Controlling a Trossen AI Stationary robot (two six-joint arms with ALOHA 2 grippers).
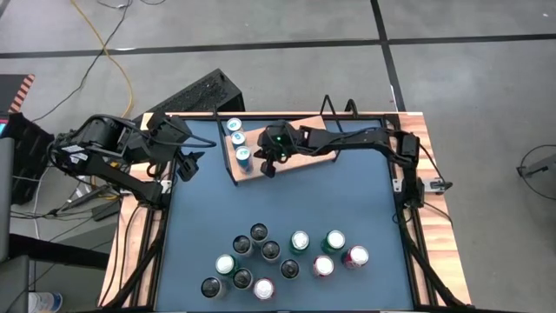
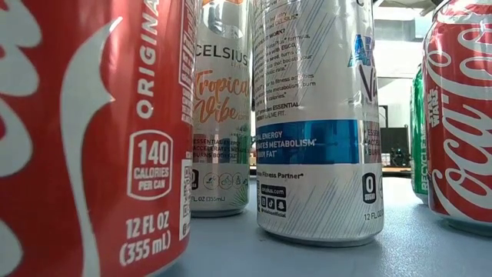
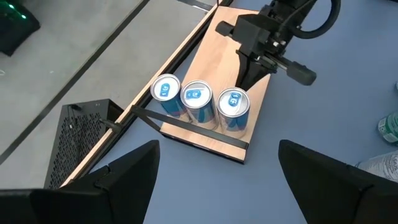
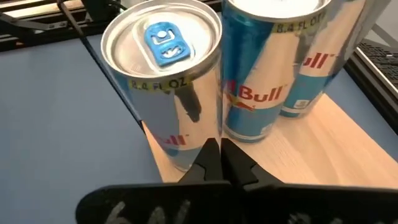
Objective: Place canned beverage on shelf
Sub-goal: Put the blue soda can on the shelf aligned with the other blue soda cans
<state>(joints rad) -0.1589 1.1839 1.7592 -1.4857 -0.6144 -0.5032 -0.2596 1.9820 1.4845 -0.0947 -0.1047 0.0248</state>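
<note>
Big bunch of cans (image 1: 287, 259) waits at near end of blue worktop (image 1: 347, 200), not moved yet. Farther back, right pincer (image 1: 268, 167) squeezed together, holding nothing, just beside nearest Red Bull can (image 4: 163, 81). Three Red Bull cans (image 3: 200, 102) stand in row on shelf (image 3: 219, 68), likely to save room. Left pincer (image 1: 188, 165) spread apart, empty, waits at side.

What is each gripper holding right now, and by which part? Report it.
Nothing is held. The right gripper is shut empty over the shelf, beside the nearest Red Bull can. The left gripper is open and empty, back from the shelf.
</note>
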